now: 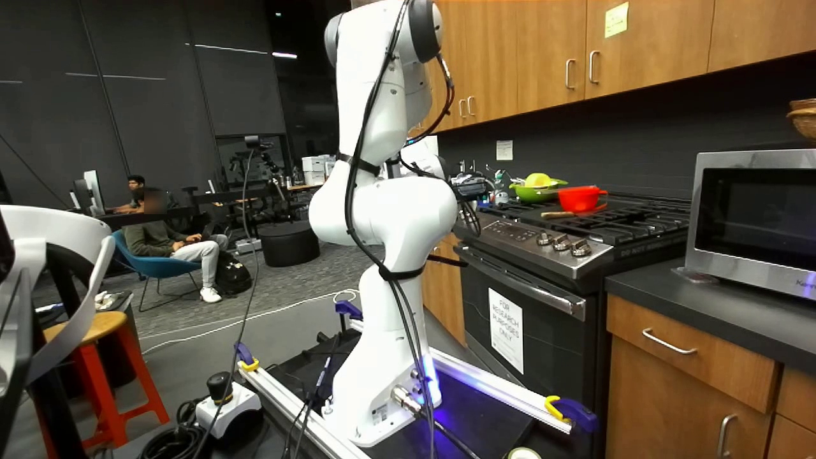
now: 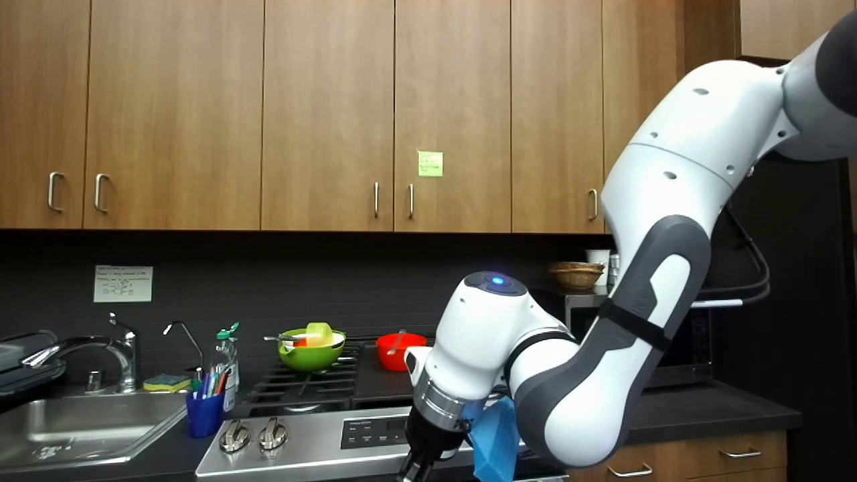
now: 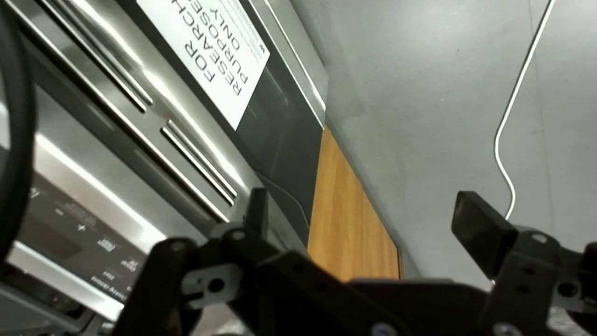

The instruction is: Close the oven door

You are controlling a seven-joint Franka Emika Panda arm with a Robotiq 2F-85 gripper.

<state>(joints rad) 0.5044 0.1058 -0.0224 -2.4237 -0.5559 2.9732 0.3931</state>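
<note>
The black oven door (image 1: pixel 554 344) stands upright under the control panel in an exterior view, with its long bar handle (image 1: pixel 519 280) and white sticker (image 1: pixel 507 328). It looks shut or nearly shut; I cannot tell whether a small gap is left. In the wrist view its dark glass (image 3: pixel 284 135) and sticker (image 3: pixel 214 56) lie at the upper left. My gripper (image 3: pixel 368 214) is open and empty, its left finger in front of the door's steel upper edge; contact cannot be told. The gripper (image 2: pixel 414 468) is cut off low in an exterior view, and mostly hidden behind the arm in the remaining view.
A red bowl (image 1: pixel 580 199) and a green bowl (image 1: pixel 535 192) sit on the stovetop. A silver microwave (image 1: pixel 758 217) stands on the counter beside the range. A wooden cabinet (image 3: pixel 350 210) adjoins the oven. A light blue piece (image 2: pixel 497 442) hangs at the wrist.
</note>
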